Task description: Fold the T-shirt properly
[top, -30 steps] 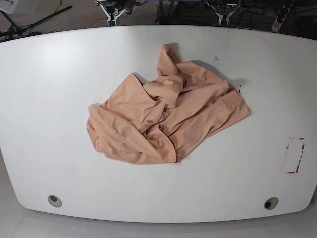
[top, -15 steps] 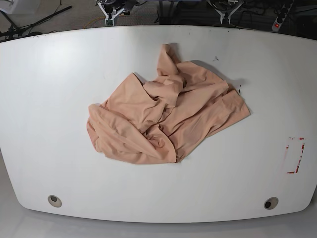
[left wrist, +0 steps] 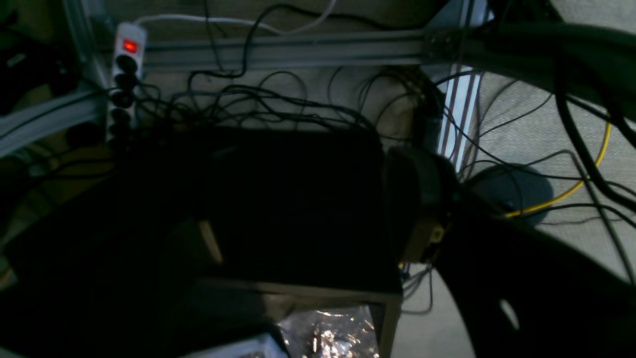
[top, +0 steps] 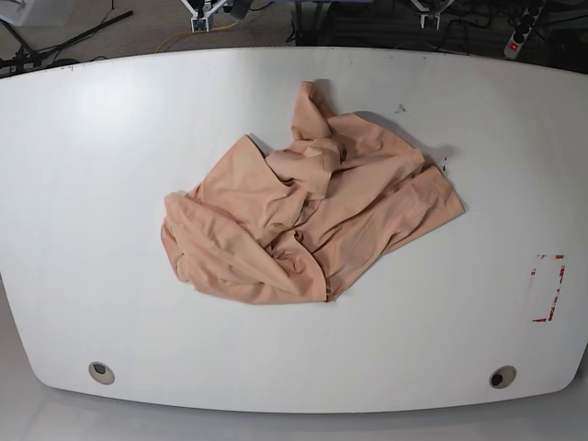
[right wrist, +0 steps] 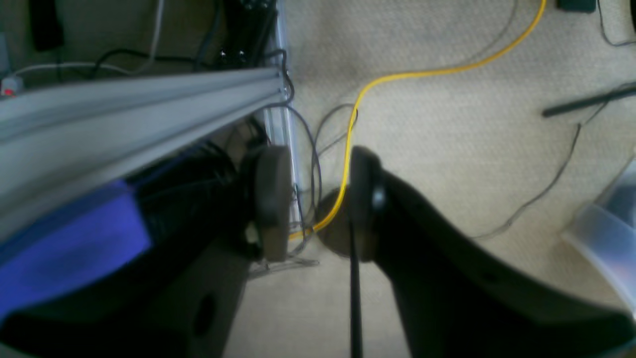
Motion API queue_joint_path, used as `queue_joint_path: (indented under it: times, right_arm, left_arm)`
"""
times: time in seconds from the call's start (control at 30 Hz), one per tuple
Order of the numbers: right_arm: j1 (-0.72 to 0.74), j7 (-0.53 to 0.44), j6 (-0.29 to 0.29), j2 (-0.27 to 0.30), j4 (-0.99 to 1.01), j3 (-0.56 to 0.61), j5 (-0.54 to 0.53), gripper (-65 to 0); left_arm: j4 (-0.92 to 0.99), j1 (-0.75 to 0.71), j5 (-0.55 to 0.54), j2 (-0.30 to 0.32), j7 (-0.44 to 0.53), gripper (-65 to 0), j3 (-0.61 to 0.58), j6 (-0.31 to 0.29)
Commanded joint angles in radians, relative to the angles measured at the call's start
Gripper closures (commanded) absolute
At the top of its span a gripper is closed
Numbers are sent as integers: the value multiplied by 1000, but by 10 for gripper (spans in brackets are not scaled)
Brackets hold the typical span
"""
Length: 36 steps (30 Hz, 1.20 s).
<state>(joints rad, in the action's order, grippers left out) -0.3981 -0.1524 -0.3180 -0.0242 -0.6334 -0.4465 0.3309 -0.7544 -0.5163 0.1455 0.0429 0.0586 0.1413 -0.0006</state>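
One cloth in the scene: the T-shirt [top: 308, 216], peach-tan, lies crumpled in a heap near the middle of the white table [top: 92, 184]. Folds overlap everywhere; one twisted ridge of fabric runs from the heap's centre toward the table's far edge. No print or label readable on the shirt.

Near the table's right edge, well apart from the T-shirt, sits a red dashed rectangle [top: 548, 288] marked on the surface; no lettering legible in it. Two round grommet holes [top: 101, 372] lie along the table's near edge, one toward each corner. Small dark specks mark the surface just beyond the shirt's far right side.

Both grippers' tips show at the top edge of the base view.

Right wrist view: right gripper [right wrist: 318, 199] hangs over beige carpet, off the table. Its fingers [right wrist: 271, 199] stand apart with a clear gap; a yellow cable [right wrist: 397, 77] on the floor shows through that gap. Nothing is held. An aluminium frame rail [right wrist: 149, 99] crosses beside it.

Left wrist view: very dark. Left gripper: one finger [left wrist: 417, 204] is visible, the other is lost in shadow, so spread cannot be told. A white power strip [left wrist: 124, 74] with a lit red switch lies among tangled black cables [left wrist: 278, 99]. No readable writing.
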Motion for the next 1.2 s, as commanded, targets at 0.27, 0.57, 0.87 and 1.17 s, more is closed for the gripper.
queue_joint_path:
  times: [0.27,0.57,0.87,1.17]
  right_arm:
    - [-170,0,-62,-41,-273,65,-9,-187]
    - [-335,1,-69,-21,-512,168,-91,-187]
    - [-473,150,-60,177,-748,381,-459,-187]
    - [-611,247,-59,263,-1014,372,-588,-187]
  left_arm:
    - [-396,-241,-1,1,1,-393,1,1]
    - [-618,-390,-2,1,4,-393,1,1]
    - [-790,-517,-134,10,4,-393,1,0]
    - [-966,-628,-182,10,4,-393,1,0]
